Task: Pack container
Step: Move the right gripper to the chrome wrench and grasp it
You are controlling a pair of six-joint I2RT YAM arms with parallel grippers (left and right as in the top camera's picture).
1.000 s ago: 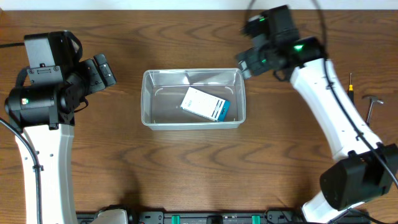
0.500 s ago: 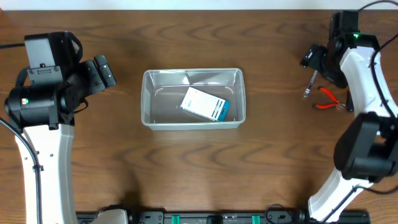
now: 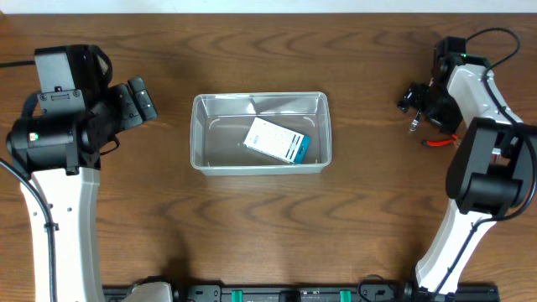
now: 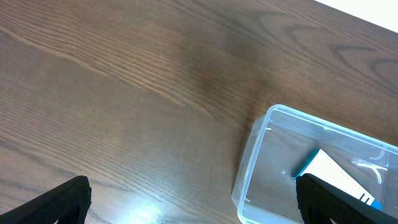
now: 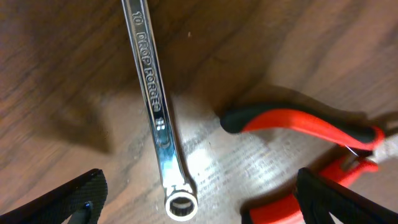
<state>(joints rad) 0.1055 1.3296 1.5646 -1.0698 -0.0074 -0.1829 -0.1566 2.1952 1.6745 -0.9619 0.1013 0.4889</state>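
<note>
Container (image 3: 260, 96) is the farthest thing from the right claw (image 5: 202, 202) and the nearest to the left claw (image 4: 199, 202); it stands upright on the table (image 3: 252, 226) between the two arms, with a white-and-blue box (image 3: 277, 140) lying askew on its floor.

Right claw: jaws spread wide, grasping nothing; straight below, between its fingers, a wrench (image 5: 152, 106) lies flat on the wood, ring end closest to the claw, shank running away from it; just beside that, toward one finger, lie red-handled pliers (image 5: 298, 127), apart from the wrench; the container is well off and out of this wrist's view.

Left claw: likewise released and empty, hanging over bare wood; the container's short end lies near, ahead of one finger and not touching it.

By its look the container is thin clear plastic; I judge it light and slick, with walls that would flex under a pinch, and it could skid if nudged. The rim of a short end seems the firmest hold, one finger inside and one outside; packing probably asks only that it not be knocked. The box fills the part farther from the left claw; the bare floor at the nearer end should take the tools.

The table is dark, smooth wood grain, with glare under both claws; a flat wrench on it offers little to get under, so a pinch across the shank looks safest; bare wood lies all round.
</note>
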